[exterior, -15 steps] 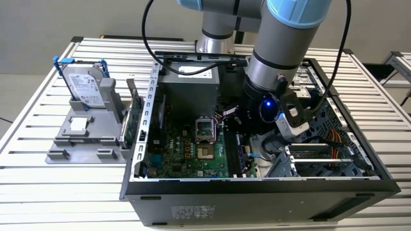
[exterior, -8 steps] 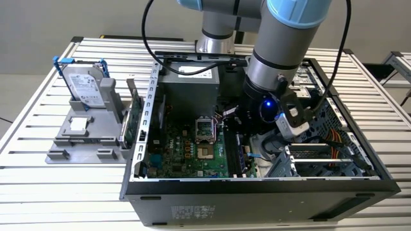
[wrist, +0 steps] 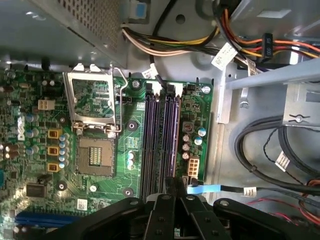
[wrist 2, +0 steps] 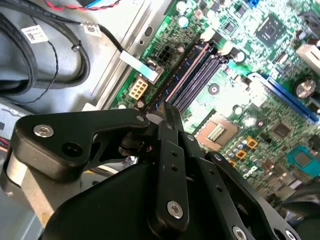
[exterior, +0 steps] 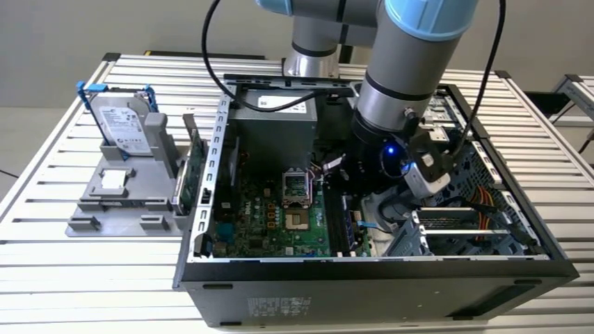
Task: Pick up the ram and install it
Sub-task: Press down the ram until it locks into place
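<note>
While the arm (exterior: 408,62) reaches down into the open computer case (exterior: 371,292), its gripper (wrist 2: 167,112) hangs right over the middle part of the memory slots (wrist: 152,140). The jaws are clenched almost together on a thin strip that seems to be the ram (wrist 2: 185,74). It stands on edge and runs along the slot directly under the jaws. I cannot tell whether it is seated.

As a judgement, the ram is light, stiff and thin, and it is fragile. Its chips and contact edge should not be squeezed. The sound place to hold it is by the flat faces near the upper edge, kept square to the slot so it does not twist.

The exterior view gives the wider setting. The case lies on a slatted metal surface (exterior: 55,278), and a grey stand well away from the memory slots carries a hard drive (exterior: 121,122) and a green card (exterior: 190,177). The first wrist view looks straight down the memory slots, with the processor socket (wrist: 95,155) beside them and bundled power cables (wrist: 165,45) beyond their far end. The second wrist view looks from an angle and shows the strip's pale upper edge against the dark slots.
</note>
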### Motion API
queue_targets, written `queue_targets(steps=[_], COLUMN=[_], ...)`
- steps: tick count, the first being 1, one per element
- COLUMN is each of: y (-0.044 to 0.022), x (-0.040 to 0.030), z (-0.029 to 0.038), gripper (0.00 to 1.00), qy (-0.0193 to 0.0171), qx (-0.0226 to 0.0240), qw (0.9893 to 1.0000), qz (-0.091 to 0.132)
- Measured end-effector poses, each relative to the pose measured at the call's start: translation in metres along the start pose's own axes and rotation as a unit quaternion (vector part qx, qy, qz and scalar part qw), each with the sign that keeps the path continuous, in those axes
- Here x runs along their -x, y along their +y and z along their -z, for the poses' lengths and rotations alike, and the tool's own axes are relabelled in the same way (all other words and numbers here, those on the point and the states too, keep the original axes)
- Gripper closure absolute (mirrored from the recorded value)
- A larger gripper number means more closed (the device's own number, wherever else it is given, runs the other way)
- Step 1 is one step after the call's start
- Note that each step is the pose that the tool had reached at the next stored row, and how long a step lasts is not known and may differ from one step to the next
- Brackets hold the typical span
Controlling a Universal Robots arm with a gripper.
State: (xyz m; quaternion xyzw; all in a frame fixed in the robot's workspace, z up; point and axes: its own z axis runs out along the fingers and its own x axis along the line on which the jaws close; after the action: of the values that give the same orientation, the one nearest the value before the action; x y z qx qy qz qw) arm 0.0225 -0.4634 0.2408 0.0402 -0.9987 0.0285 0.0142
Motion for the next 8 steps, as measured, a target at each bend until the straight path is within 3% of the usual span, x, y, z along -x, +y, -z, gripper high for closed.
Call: queue_targets(steps=[4,8], y=[0.0,0.0002], x=[0.0,0.0], z=[-0.0001,-0.0001], gripper=[1.0,1.0], qy=[-0.0018,-0.0034], qx=[-0.001,-0.0019], qw=[0.9995,0.998], qz=[0.033,0.062])
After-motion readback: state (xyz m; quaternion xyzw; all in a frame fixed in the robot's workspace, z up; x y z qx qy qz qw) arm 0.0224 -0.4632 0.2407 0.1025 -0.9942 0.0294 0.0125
